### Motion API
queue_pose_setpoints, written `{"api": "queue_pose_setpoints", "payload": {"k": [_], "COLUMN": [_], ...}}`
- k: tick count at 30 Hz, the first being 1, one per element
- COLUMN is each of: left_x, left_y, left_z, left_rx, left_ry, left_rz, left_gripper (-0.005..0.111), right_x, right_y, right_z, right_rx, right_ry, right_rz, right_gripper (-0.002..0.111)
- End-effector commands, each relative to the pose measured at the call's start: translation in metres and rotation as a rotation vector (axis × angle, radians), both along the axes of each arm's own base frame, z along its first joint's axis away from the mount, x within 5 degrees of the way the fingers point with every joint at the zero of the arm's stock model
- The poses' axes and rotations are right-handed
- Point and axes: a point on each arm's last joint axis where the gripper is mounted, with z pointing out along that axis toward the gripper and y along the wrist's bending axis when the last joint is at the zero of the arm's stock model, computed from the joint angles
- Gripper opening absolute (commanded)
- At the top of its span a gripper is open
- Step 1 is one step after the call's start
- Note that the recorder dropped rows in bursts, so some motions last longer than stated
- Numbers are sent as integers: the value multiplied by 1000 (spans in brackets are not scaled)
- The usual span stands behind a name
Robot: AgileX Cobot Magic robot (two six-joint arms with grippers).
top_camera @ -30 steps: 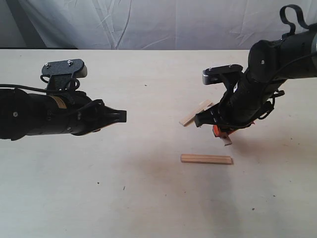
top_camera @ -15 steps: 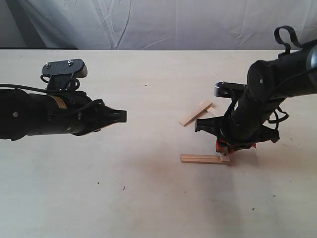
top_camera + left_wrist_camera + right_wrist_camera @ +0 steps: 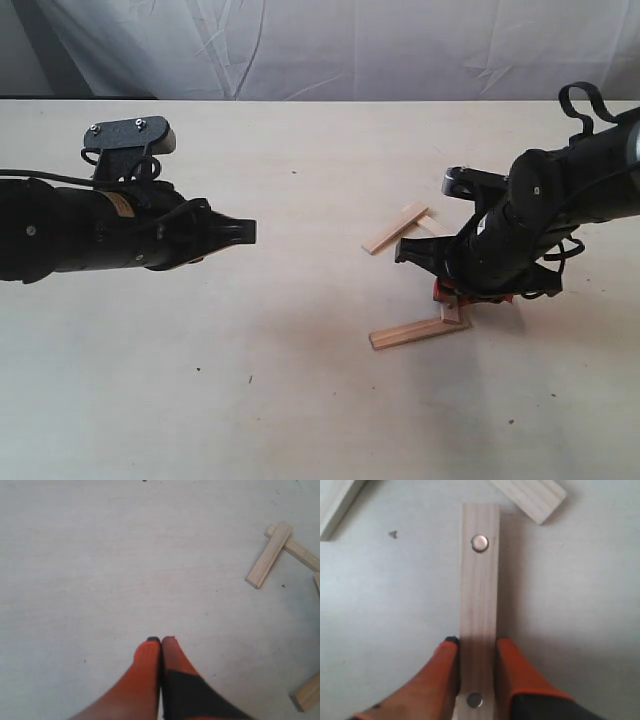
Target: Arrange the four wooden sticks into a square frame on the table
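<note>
On the table (image 3: 300, 400) my right gripper (image 3: 447, 296) is shut on one of the wooden sticks (image 3: 451, 312). In the right wrist view its orange fingers (image 3: 507, 652) clamp both sides of that stick (image 3: 480, 585), which has metal dots near each end. The stick's far end lies close to another stick (image 3: 532, 492). A tilted stick (image 3: 418, 333) lies on the table just below the gripper. Two crossed sticks (image 3: 394, 229) lie further back, also in the left wrist view as crossed sticks (image 3: 270, 554). My left gripper (image 3: 250, 232) hovers far to the left, shut and empty (image 3: 161, 640).
A white cloth backdrop (image 3: 320, 45) hangs behind the table's far edge. The left arm's black body (image 3: 80, 230) reaches in from the left side. One more stick end (image 3: 335, 497) shows at the corner of the right wrist view.
The right arm has come down with its stick. The stick lying in front has swung from level to tilted. The left arm has not moved.
</note>
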Motion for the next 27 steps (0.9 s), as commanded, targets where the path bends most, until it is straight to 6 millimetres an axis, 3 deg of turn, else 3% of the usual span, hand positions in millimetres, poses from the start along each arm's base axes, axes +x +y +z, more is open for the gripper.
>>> {"api": "queue_pose_setpoints", "payload": {"k": [1,10,16,27], "left_x": [2,-3,-11,-4], "left_y": [1,1,2,3], "left_z": [4,1,9,22], "left_rx": [-10,4,47,-3], "left_ry": [-26,37,48,-81], "left_rz": [12,-11,-75,-25], "left_gripper": [0,0,0,0], "right_x": [-1,-6,3,32], "right_y": [-2,-12,-11,5], "right_z": [-1,35,34,11], "right_rx": [-25,-110,-113,42], "right_ry": [-14,-95,-173,-96], "right_rz": [35,157,122,-213], "right_gripper": [2,2,2,2]}}
